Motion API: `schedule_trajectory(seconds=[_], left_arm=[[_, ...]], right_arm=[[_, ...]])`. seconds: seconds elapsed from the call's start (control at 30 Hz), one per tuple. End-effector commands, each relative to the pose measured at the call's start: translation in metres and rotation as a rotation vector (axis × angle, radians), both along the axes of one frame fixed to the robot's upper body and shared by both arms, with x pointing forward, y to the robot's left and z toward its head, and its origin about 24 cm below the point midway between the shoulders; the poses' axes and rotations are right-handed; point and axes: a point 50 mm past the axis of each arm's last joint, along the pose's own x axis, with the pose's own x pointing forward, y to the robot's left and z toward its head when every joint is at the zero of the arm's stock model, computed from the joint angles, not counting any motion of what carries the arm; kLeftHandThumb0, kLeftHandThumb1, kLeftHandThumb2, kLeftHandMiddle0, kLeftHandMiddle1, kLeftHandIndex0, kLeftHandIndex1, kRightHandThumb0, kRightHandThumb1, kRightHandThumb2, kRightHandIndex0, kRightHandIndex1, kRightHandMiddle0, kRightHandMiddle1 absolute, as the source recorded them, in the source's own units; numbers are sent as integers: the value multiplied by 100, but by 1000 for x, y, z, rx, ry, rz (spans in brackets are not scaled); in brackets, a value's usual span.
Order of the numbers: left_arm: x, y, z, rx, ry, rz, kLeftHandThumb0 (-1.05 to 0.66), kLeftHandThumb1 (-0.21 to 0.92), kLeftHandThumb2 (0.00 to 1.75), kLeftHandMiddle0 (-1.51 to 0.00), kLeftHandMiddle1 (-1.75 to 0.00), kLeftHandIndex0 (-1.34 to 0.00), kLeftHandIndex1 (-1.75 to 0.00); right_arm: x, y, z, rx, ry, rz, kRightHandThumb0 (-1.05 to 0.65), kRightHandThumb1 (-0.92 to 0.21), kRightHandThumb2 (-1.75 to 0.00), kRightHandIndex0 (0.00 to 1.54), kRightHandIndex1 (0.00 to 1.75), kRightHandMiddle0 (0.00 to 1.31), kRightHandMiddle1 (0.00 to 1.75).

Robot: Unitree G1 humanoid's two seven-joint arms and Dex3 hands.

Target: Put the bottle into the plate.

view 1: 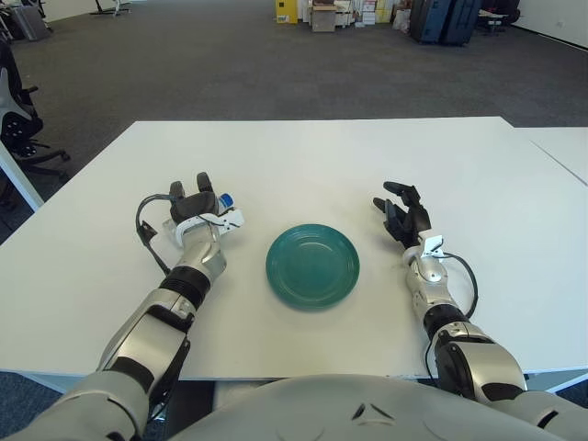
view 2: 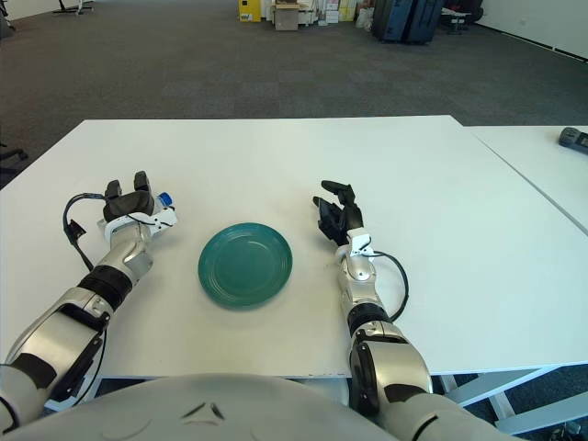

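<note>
Left robot hand still open at the bottle beside the plate; grip it, lift clear, carry rightward, lower gently. Right robot hand spread, idle.

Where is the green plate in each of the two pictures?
Left eye view: the green plate sits just right of the middle, on the white table, between the two hands.
Right eye view: the same plate shows left of the middle.
Shared landmark: the left hand, with a blue-capped bottle at its fingers, is just left of the plate in both; the right hand is on its right.
</note>
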Motion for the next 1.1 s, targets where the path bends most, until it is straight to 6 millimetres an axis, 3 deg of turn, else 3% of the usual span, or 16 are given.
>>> schedule_trajectory(seconds=[0.0,0.67,0.8,0.93,0.97,1.03,1.07], left_arm=[[-5,2,-7,15,48,30,-105,92,87,-6,-1,0,0],[-9,8,-22,47,175,35,-105,92,84,-18,-5,-2,-1],[-12,10,-27,43,173,17,-105,92,72,-31,-2,-1,-34],[-14,11,-29,37,155,0,-103,92,48,-47,-8,0,-67],[-15,11,-30,36,149,-5,-102,92,43,-47,-23,0,-75],[-16,13,-31,44,137,-22,-95,92,28,-39,-84,0,-103],[-17,15,-32,48,134,-28,-92,91,24,-41,-101,-2,-111]], right_arm=[[-21,-7,-20,4,80,-19,-68,-92,-61,65,24,17,103],[-23,-8,-21,20,79,-25,-63,-92,-62,64,36,21,101],[-23,-8,-20,22,77,-28,-61,-92,-64,61,44,21,100],[-24,-8,-20,25,72,-29,-60,-92,-65,61,47,21,100],[-24,-7,-20,25,72,-29,-60,-92,-65,60,48,21,100],[-24,-8,-20,25,71,-27,-60,-92,-66,60,51,21,100],[-24,-8,-19,25,71,-27,-60,-92,-67,60,51,21,100]])
